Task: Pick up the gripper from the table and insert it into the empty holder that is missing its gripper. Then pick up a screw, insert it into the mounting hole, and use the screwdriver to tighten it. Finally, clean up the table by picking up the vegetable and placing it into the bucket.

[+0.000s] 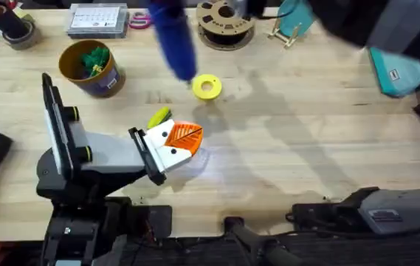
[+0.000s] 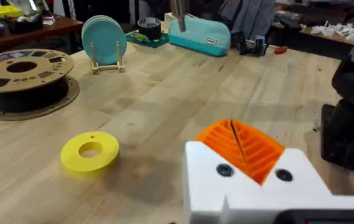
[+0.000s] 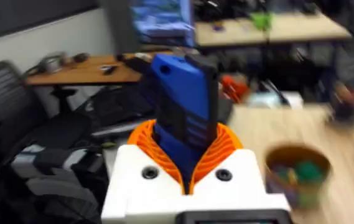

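While the left jaws (image 1: 182,140) rested low over the wooden surface (image 1: 291,155), their orange ribbed pads (image 2: 242,146) were pressed together with nothing between them, as the left wrist view showed. The vegetable (image 1: 159,117), small and yellow-green, lay on the surface just behind these jaws, close to touching their white base. A flat yellow ring (image 1: 207,86) lay a little beyond it, and in the left wrist view the same ring (image 2: 89,151) sat near the jaws and off to one side. The bucket (image 1: 91,69), a mustard-brown can with a dark label band, stood well apart from the left jaws, toward the far side of the surface, with green leafy stuff inside it.

The right jaws (image 3: 189,155) were clamped on the screwdriver (image 3: 183,106), whose blue body stood up between the orange pads in the right wrist view. From overhead, the screwdriver (image 1: 173,37) appeared as a blurred blue shape held high above the surface, its end only appearing close beside the yellow ring. The bucket (image 3: 298,171) showed beyond the right jaws, on the surface below.
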